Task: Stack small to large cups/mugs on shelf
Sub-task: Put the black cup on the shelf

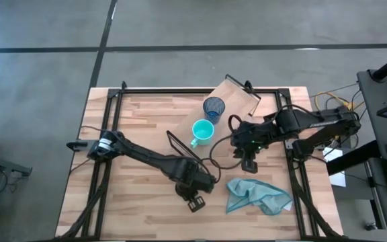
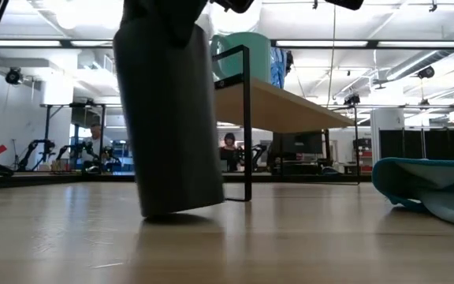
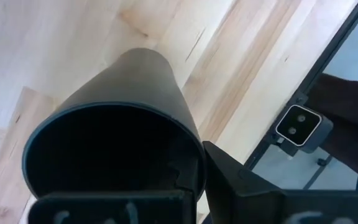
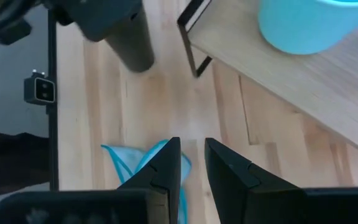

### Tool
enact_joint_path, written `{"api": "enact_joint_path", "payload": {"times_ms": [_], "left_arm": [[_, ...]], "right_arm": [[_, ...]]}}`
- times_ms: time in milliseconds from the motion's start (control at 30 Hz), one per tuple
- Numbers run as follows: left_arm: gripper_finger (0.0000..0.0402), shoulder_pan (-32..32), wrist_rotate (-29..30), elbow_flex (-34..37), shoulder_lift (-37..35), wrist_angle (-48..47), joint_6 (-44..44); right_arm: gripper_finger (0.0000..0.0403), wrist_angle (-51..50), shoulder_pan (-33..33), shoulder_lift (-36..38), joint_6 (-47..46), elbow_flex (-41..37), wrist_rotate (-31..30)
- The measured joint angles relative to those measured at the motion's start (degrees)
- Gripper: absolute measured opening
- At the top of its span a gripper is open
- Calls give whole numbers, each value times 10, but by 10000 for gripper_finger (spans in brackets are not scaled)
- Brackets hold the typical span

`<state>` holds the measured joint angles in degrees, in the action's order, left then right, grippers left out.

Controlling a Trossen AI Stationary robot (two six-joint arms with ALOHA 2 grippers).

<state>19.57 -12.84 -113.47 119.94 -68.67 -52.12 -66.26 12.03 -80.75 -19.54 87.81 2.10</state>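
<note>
My left gripper (image 1: 195,198) is at the table's near middle, shut on the black cup (image 2: 172,118), which also shows in the left wrist view (image 3: 104,124). The teal mug (image 1: 202,131) and the dark-blue tumbler (image 1: 213,107) stand upright on the light-wood shelf (image 1: 237,97), which lies slanted across the far middle. My right gripper (image 4: 192,149) hovers empty right of the shelf's near end, above the teal cloth's edge, its fingers a narrow gap apart. My left gripper holds the black cup by its rim wall (image 3: 194,155), one finger inside the cup and one finger (image 3: 241,180) outside. The fingers come from above, pointing down. The cup stands slightly tilted, its base (image 2: 176,209) at the tabletop; whether it touches, I cannot tell.
A teal cloth (image 1: 257,196) lies crumpled at the near right. The shelf's black wire end (image 2: 247,118) stands just behind the black cup. A black frame runs around the table's edges (image 1: 180,91). People sit in the room far behind.
</note>
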Motion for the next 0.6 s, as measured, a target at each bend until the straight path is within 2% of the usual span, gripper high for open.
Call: {"api": "enact_joint_path", "payload": {"times_ms": [300, 600], "left_arm": [[2, -1, -1, 0, 1, 34, 4], [60, -1, -2, 6, 14, 83, -1]], "right_arm": [[68, 15, 21, 0, 1, 0, 0], [68, 16, 25, 0, 1, 0, 0]]}}
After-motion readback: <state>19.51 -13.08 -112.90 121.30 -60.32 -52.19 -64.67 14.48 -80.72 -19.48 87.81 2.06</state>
